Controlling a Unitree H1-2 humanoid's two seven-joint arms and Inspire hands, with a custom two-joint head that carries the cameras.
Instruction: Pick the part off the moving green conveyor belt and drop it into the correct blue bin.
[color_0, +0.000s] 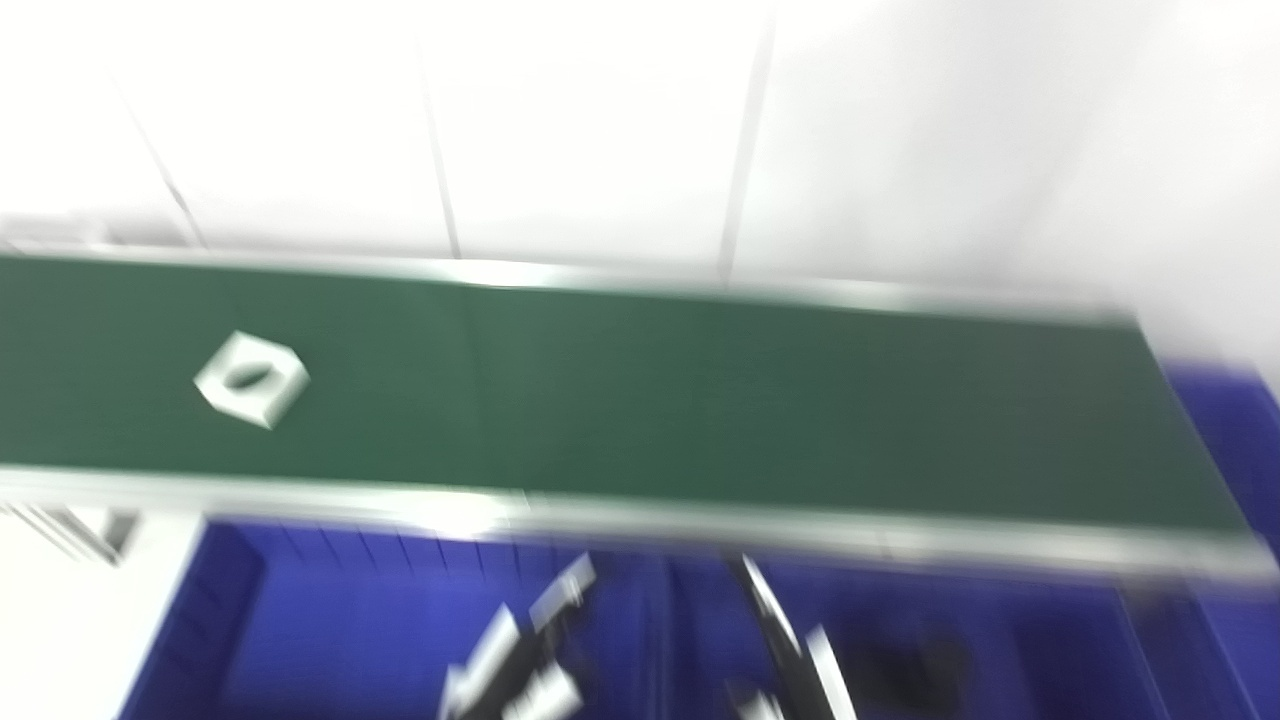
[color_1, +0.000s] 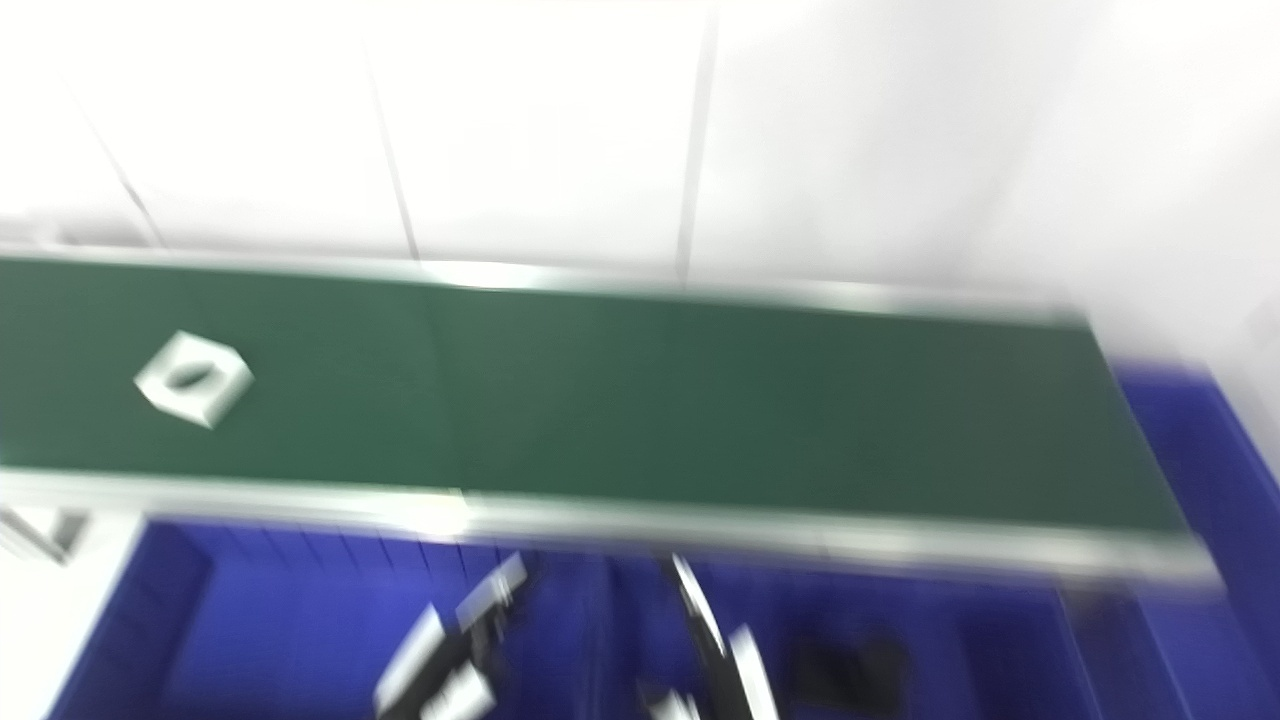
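Observation:
A white square block-shaped part (color_0: 251, 379) with a dark middle hole lies on the green conveyor belt (color_0: 650, 400) near its left end; it also shows in the right eye view (color_1: 194, 379). My left hand (color_0: 520, 655) and my right hand (color_0: 785, 650) are low at the bottom edge, below the belt's near rail and over the blue bins (color_0: 330, 620). Both hands are badly blurred and partly cut off. Neither is near the part. Whether their fingers are open or shut does not show.
The whole picture is motion-blurred. A metal rail (color_0: 640, 520) runs along the belt's near edge. Another blue bin (color_0: 1235, 430) sits past the belt's right end. A dark object (color_1: 845, 665) lies in the right-hand bin. A white wall stands behind.

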